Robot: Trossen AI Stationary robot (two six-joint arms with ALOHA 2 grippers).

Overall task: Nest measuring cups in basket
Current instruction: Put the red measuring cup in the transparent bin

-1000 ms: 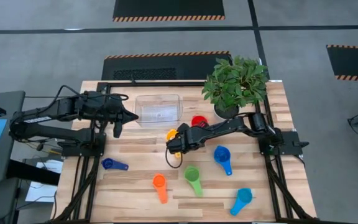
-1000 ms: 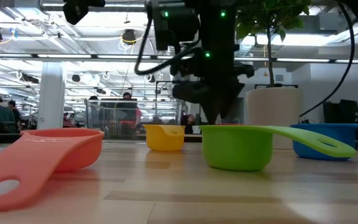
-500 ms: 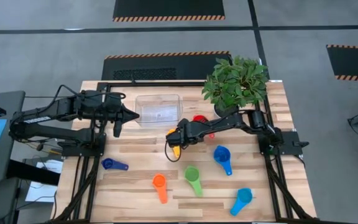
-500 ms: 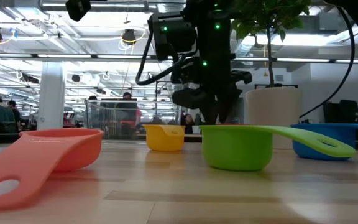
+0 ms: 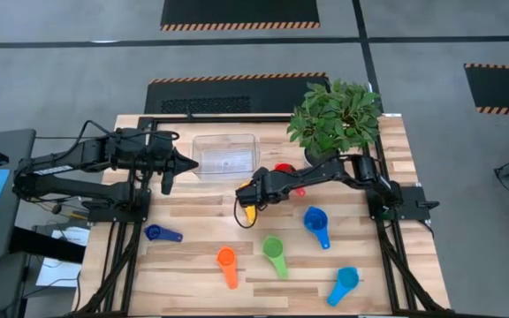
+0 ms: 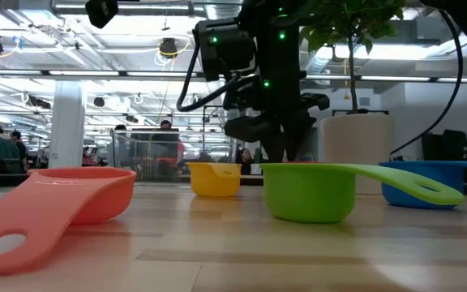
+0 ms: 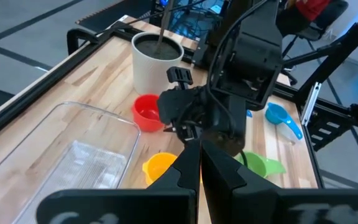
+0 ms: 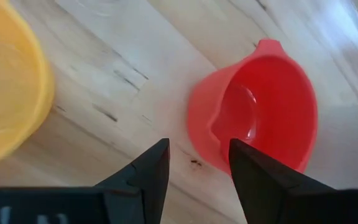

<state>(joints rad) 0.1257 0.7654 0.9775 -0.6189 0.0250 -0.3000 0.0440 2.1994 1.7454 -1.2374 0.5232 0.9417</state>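
Note:
My right gripper is open and hangs above the table between the yellow cup and the red cup; its fingers stand on either side of the red cup's near wall without touching it. Both cups sit upright on the wood. In the high view the right gripper is just in front of the clear basket. The dark blue, orange, green, blue and light blue cups lie nearer the front. My left gripper is shut and waits by the basket's left end.
A white pot with a green plant stands at the far right, close behind the red cup. In the low view the orange and green cups sit nearest the camera. People show in the room behind the table.
My right gripper has moved a little toward the table's far edge, from over the yellow cup toward the red cup, then held still. Its fingers stay open. No cup has moved.

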